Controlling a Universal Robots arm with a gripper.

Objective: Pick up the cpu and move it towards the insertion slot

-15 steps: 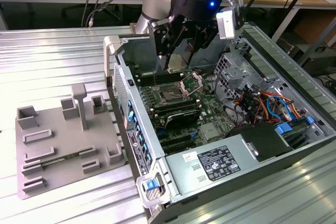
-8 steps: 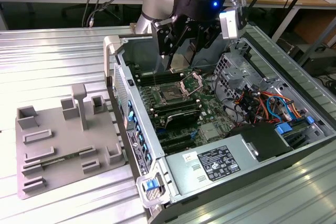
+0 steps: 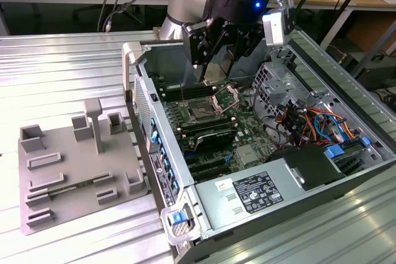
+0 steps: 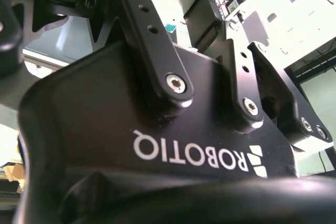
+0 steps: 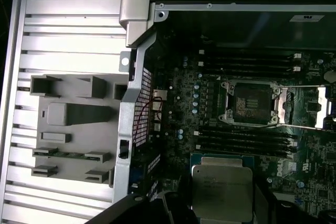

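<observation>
Two jaws grip the print-topped cpu (image 5: pixel 221 192) near the insertion slot (image 5: pixel 251 103).

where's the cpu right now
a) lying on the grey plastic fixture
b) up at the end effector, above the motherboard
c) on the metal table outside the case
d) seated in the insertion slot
b: in the first wrist view the cpu sits close under the camera over the motherboard, while the insertion slot shows its dark centre uncovered.
</observation>
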